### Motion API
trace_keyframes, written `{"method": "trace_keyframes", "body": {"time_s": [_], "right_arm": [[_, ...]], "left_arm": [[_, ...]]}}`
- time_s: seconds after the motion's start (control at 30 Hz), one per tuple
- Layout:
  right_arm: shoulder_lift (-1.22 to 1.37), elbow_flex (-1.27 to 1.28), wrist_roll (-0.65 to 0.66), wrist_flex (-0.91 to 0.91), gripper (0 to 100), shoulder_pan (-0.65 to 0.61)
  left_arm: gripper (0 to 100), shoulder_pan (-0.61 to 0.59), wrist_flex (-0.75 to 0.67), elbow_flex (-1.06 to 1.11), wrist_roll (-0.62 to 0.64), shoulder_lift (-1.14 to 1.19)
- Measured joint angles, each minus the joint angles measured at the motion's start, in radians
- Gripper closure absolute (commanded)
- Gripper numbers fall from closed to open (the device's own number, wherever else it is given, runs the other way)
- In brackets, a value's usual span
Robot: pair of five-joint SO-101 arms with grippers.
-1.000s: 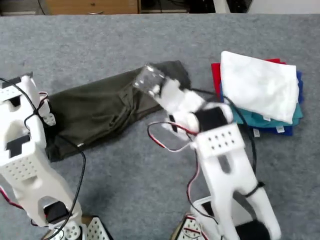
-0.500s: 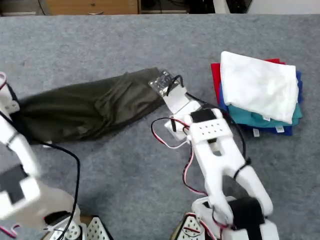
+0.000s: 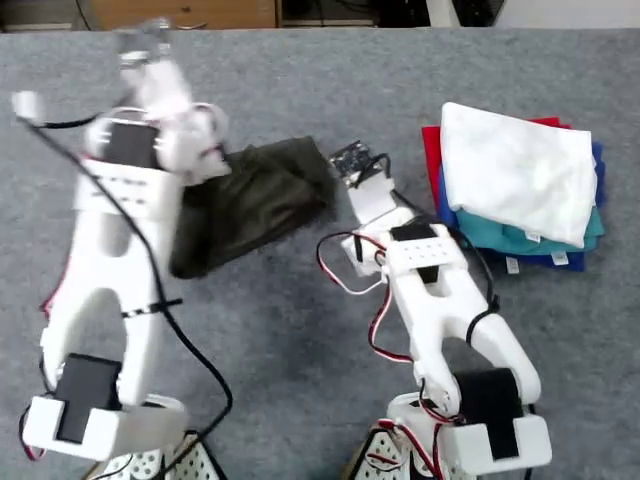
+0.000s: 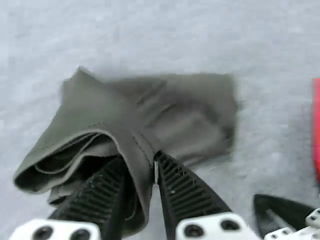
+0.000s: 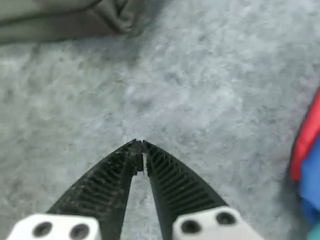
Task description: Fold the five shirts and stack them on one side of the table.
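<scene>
A dark olive shirt (image 3: 262, 198) lies bunched and doubled over at the middle of the grey table. My left gripper (image 4: 154, 159) is shut on a folded edge of this olive shirt (image 4: 175, 107), and in the high view the left gripper (image 3: 212, 162) hangs over the shirt's left part. Just off the shirt's right edge, my right gripper (image 3: 348, 160) is shut on nothing, its tips (image 5: 140, 146) over bare carpet with the olive shirt (image 5: 60, 20) beyond them. A stack of folded shirts (image 3: 520, 190), white on top over teal, blue and red, sits at the right.
The grey carpeted table (image 3: 250, 330) has free room in front and at the far left. The stack's red and blue edge (image 5: 307, 150) lies close beside the right gripper. Wooden furniture (image 3: 185, 12) stands behind the table's far edge.
The left arm swung from the table's left edge toward the middle, carrying the shirt's left end over its right half. The right gripper came off the shirt's right end.
</scene>
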Motion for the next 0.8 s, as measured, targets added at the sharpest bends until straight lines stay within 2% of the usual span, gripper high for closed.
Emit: {"method": "trace_keyframes", "body": {"time_s": [0.2,0.33,0.47,0.57,0.63,0.7,0.8], "right_arm": [[0.000,0.000,-0.080,0.000,99.7,0.043],[0.000,0.000,-0.100,-0.008,99.7,0.055],[0.000,0.000,-0.100,-0.009,99.7,0.055],[0.000,0.000,-0.103,-0.009,99.7,0.055],[0.000,0.000,-0.103,-0.011,99.7,0.055],[0.000,0.000,-0.103,-0.017,99.7,0.055],[0.000,0.000,-0.103,-0.025,99.7,0.055]], "left_arm": [[98,0.123,-0.373,0.166,0.006,0.008],[98,0.186,-0.422,0.137,0.011,0.101],[98,0.222,-0.422,0.009,0.054,0.275],[96,0.229,-0.361,-0.126,0.066,0.416],[87,0.230,-0.273,-0.229,0.066,0.499],[77,0.230,-0.163,-0.341,0.066,0.569],[75,0.230,0.029,-0.506,0.091,0.628]]}}
